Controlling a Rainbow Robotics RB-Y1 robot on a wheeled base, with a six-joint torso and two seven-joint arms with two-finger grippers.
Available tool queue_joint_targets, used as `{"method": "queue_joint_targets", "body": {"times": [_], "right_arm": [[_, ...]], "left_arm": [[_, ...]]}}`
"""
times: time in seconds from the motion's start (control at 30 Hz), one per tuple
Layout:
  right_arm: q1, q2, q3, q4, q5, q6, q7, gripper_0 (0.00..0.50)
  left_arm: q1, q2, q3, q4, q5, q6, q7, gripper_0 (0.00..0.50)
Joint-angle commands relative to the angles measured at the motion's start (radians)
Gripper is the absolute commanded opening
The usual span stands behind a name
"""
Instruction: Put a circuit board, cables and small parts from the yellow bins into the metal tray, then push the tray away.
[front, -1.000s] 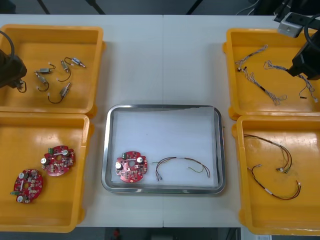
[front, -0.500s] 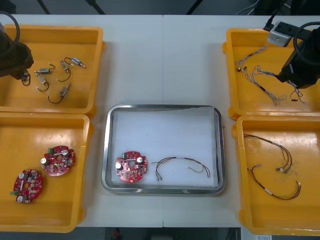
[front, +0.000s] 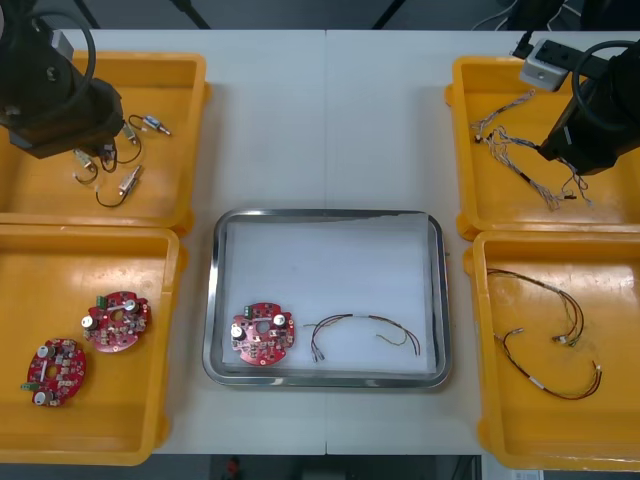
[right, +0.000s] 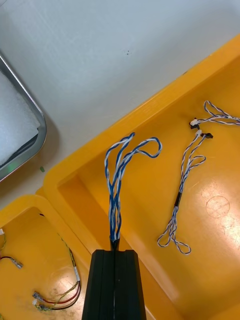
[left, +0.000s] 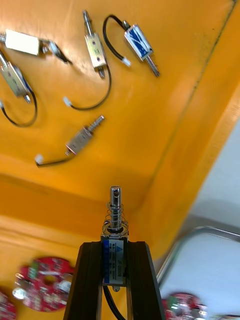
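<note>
L gripper (left: 114, 248) clamps small metal part (left: 115, 212), R gripper (right: 116, 253) blue/white cable (right: 115, 207), over far yellow bins (front: 175, 95).

the left arm (front: 55, 90), at ten o'clock in the front view, was a bulky matte-black housing with a thin black cable (front: 90, 48) looped round it. the right arm (front: 600, 115), at two o'clock, was equally black and ringed by its own black loop (front: 590, 58), with a small light-grey box (front: 545, 62) at its eleven o'clock. the left gripper (left: 114, 246) had flat, square-tipped black fingers (left: 90, 280). the right gripper (right: 116, 252) had black fingers grooved lengthwise.
</note>
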Motion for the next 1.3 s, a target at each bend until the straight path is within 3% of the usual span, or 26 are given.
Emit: {"method": "queue_joint_targets", "body": {"times": [0.03, 0.3, 0.5, 0.7, 0.93, 1.13, 1.3], "right_arm": [[-0.001, 0.001, 0.014, -0.027, 0.021, -0.009, -0.012, 0.000], [-0.001, 0.001, 0.014, -0.027, 0.021, -0.009, -0.012, 0.000], [-0.001, 0.001, 0.014, -0.027, 0.021, -0.009, -0.012, 0.000], [-0.001, 0.001, 0.014, -0.027, 0.021, -0.009, -0.012, 0.000], [-0.001, 0.001, 0.014, -0.027, 0.021, -0.009, -0.012, 0.000], [-0.001, 0.001, 0.014, -0.027, 0.021, -0.009, -0.012, 0.000], [-0.001, 0.001, 0.014, -0.027, 0.021, -0.009, -0.012, 0.000]], "left_arm": [[0.064, -0.033, 0.094, -0.157, -0.064, 0.050, 0.192, 0.000], [0.139, -0.161, 0.092, -0.332, -0.205, 0.110, 0.358, 0.000], [0.165, -0.259, 0.051, -0.373, -0.299, 0.134, 0.404, 0.000], [0.182, -0.348, -0.037, -0.369, -0.457, 0.139, 0.427, 0.000], [0.211, -0.431, -0.096, -0.358, -0.544, 0.139, 0.447, 0.000], [0.243, -0.498, -0.182, -0.350, -0.682, 0.139, 0.457, 0.000], [0.262, -0.535, -0.216, -0.313, -0.745, 0.128, 0.464, 0.000]]}}
